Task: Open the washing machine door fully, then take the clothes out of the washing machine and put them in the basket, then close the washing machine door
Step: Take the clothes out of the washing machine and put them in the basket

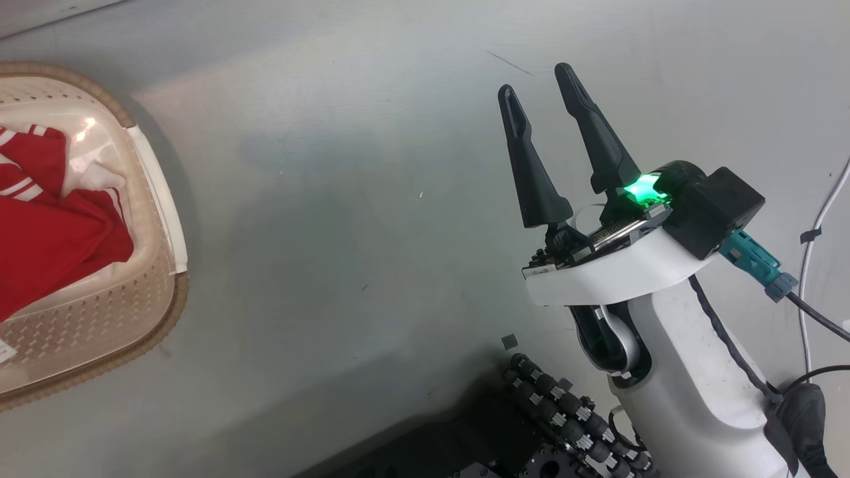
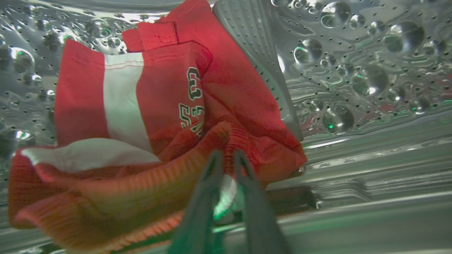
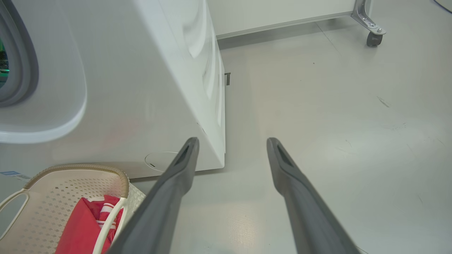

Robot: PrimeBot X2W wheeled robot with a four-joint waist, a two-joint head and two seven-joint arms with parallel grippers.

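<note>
The left end effector, narrowed onto the ribbed hem of the clothes in the drum, should draw out slowly so the pinch holds.

Floor open past rt fingers; washing machine corner blocks just beside.

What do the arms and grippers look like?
Right gripper: two long tapered dark-grey fingers with slotted tips, on a white forearm shell. Green light at the finger base, black wrist camera block, teal connector with a black cable. Left gripper: same dark fingers, blurred.
</note>
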